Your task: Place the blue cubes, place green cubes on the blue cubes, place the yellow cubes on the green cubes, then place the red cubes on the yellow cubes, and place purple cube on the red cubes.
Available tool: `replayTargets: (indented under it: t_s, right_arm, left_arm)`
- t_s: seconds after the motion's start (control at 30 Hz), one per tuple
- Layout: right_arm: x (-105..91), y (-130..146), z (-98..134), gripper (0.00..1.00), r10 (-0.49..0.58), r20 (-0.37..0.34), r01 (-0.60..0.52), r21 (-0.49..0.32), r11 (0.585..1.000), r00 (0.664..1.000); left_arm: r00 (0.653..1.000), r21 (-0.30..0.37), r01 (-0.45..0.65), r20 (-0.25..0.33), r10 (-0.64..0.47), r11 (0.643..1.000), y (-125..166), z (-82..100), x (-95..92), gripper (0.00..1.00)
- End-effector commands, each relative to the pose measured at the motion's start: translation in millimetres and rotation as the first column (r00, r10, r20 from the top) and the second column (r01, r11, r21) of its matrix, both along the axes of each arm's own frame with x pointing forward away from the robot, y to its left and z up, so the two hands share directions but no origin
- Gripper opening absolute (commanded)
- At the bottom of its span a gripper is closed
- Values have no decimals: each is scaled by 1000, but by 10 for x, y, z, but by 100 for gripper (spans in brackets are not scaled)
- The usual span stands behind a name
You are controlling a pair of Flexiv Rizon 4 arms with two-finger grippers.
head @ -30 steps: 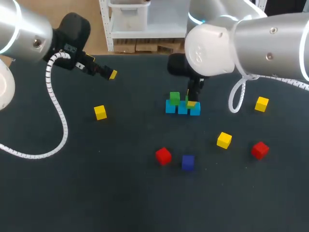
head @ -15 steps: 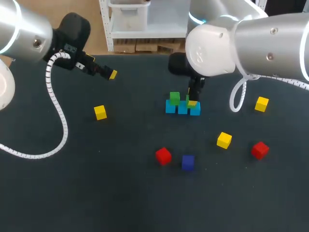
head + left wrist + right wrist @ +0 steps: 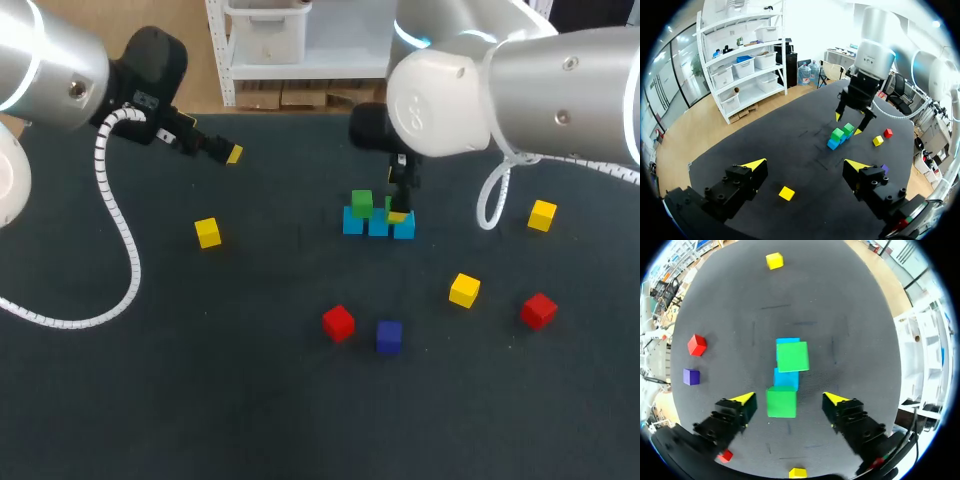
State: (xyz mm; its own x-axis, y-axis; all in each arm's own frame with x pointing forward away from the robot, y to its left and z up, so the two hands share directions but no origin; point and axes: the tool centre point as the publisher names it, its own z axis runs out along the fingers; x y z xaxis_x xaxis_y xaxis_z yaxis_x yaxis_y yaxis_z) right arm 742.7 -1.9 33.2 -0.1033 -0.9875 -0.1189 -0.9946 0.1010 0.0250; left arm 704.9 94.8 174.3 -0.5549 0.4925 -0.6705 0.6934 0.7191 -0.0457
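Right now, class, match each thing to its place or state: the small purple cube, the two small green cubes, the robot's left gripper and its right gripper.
1 small purple cube
2 green cubes
3 left gripper
4 right gripper

A on top of the blue cubes
B open, over the green cubes
C on the dark table, near a red cube
D open, empty, off to one side

Pairs: 1-C, 2-A, 3-D, 4-B

Both silver arms end in black wrists, trailing white coiled cables, with black fingers tipped yellow.
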Motion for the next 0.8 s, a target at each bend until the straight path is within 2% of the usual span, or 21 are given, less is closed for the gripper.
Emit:
replayTargets:
  t_s: [0.03, 0.27, 0.43, 0.63, 0.8]
  right_arm:
    - [-7, -166, 144, 100, -46, 25, 45, 39, 998, 999]
    - [88, -400, 355, 100, -165, 65, 157, 111, 981, 984]
    - [126, -520, 535, 100, -249, 100, 226, 196, 954, 963]
    - [171, -714, 743, 100, -357, 156, 305, 283, 909, 921]
    - [200, -895, 913, 100, -462, 170, 374, 381, 846, 871]
  left_arm:
    - [1000, -2, 2, 1, -2, 1000, 5, -6, 8, 100]
    - [1000, -2, 2, 1, -2, 1000, 5, -6, 8, 100]
    - [1000, -2, 2, 1, -2, 1000, 5, -6, 8, 100]
    - [1000, -2, 2, 1, -2, 1000, 5, -6, 8, 100]
    - [1000, -2, 2, 1, -2, 1000, 5, -6, 8, 100]
